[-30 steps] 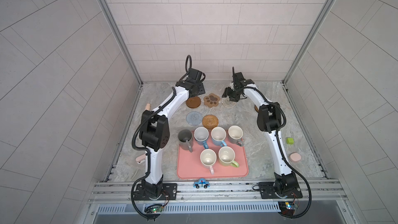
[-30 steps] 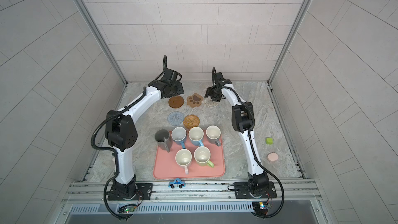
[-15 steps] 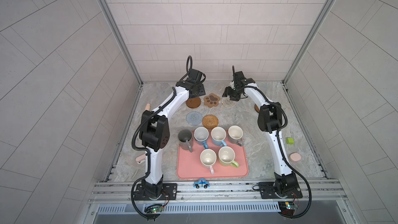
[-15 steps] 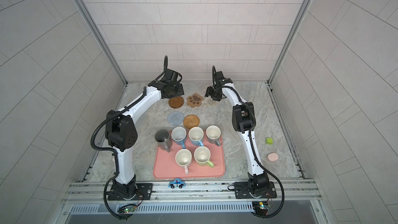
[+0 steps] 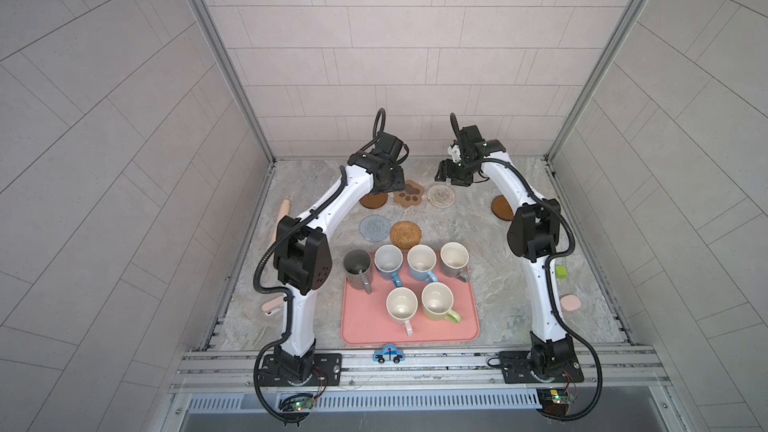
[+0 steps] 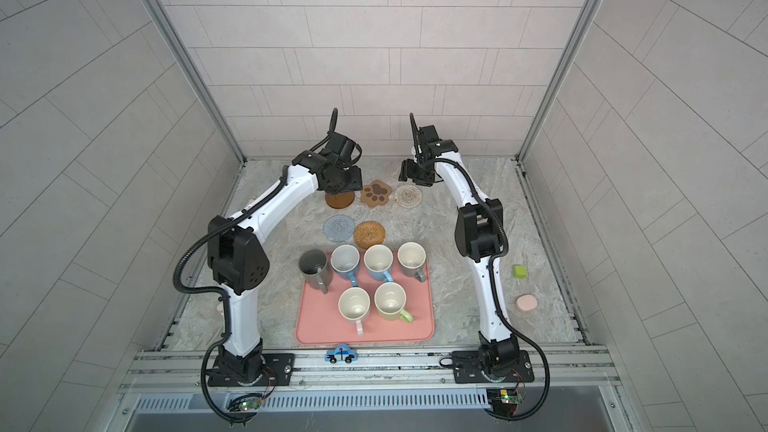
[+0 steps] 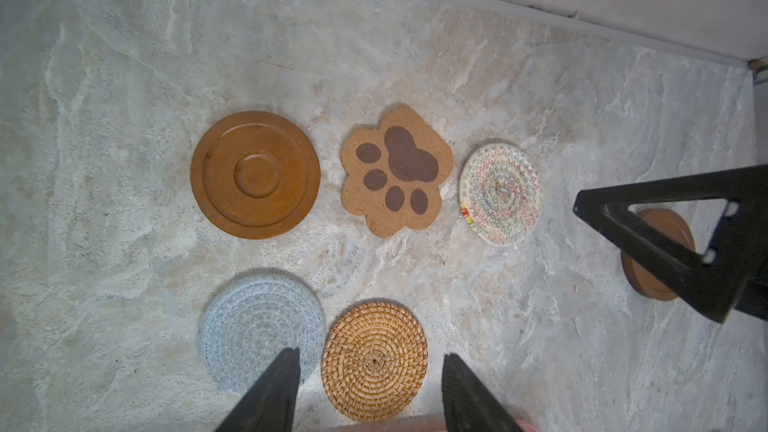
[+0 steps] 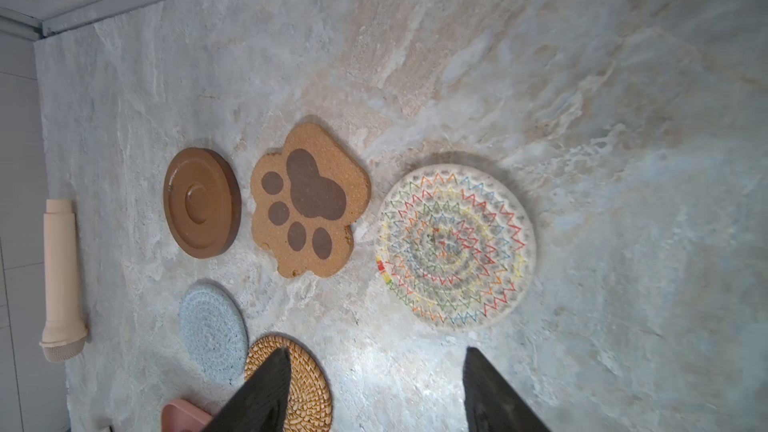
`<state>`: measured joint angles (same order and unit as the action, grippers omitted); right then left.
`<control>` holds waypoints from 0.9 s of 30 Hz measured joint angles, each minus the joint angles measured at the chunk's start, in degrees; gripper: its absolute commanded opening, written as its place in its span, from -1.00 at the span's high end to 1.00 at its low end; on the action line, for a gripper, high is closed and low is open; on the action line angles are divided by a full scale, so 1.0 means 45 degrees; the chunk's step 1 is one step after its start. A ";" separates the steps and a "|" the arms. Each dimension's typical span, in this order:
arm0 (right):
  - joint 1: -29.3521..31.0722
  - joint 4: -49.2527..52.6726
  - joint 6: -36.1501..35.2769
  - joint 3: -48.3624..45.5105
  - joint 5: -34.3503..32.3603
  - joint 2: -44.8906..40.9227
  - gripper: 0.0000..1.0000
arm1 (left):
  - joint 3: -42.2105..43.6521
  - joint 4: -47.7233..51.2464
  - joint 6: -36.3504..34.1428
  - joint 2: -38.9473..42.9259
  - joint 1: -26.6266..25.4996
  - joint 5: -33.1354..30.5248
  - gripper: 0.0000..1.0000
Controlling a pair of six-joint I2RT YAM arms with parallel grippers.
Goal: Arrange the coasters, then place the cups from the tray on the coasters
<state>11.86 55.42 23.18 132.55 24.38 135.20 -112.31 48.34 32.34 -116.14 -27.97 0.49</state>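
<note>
Brown disc coasters [image 7: 255,174], two; cork paw [image 7: 397,170], cream woven round [image 7: 500,194], grey-blue woven round [image 7: 257,322], golden rattan round [image 7: 374,359], one each, on counter [image 5: 478,222]. Six ceramic mugs [image 5: 422,261] at salmon-pink tray [image 5: 365,326]. Left fingers [image 7: 266,396], right fingers [image 8: 257,396] apart, empty.

Looking steeply down in both top views from high above the front rail [image 5: 449,363] toward the rear, far enough back to take in the whole table [image 5: 469,226]. Looking down from close above the table in each wrist view, sharing the paw-print coaster [image 7: 397,170] and the cream woven coaster [image 8: 455,245].
</note>
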 measured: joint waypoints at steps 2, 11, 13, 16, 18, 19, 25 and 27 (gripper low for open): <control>-0.0044 0.0102 -0.0180 -0.0452 -0.0058 -0.0204 -0.36 | -0.0053 0.0301 0.0010 -0.0151 -0.0189 0.0126 -0.22; -0.0296 0.0073 -0.0656 -0.2778 -0.0151 -0.1253 -0.36 | -0.0656 0.1462 0.0355 -0.1321 -0.0646 0.1389 -0.22; -0.0364 -0.0010 -0.0729 -0.3342 -0.0175 -0.1661 -0.36 | -0.0826 0.1564 0.0398 -0.1661 -0.0704 0.1734 -0.22; -0.0476 -0.0219 -0.0777 -0.4303 -0.0194 -0.2341 -0.36 | -0.0845 0.1710 0.0452 -0.2016 -0.0816 0.2215 -0.22; -0.0544 -0.0369 -0.0787 -0.4964 -0.0194 -0.2798 -0.36 | -0.0845 0.1783 0.0515 -0.2229 -0.0894 0.2511 -0.22; -0.0583 -0.0432 -0.0787 -0.5309 -0.0199 -0.3031 -0.36 | -0.0845 0.1807 0.0544 -0.2322 -0.0923 0.2657 -0.22; -0.0806 -0.0714 -0.0816 -0.6640 -0.0209 -0.3716 -0.36 | -0.0845 0.1817 0.0709 -0.2414 -0.0962 0.2963 -0.22; -0.0879 -0.0758 -0.0821 -0.6873 -0.0223 -0.3793 -0.36 | -0.0879 0.1851 0.0733 -0.2467 -0.0962 0.3045 -0.22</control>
<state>7.90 52.01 19.49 101.62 23.38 118.13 -116.27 56.66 35.64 -127.24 -32.29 14.20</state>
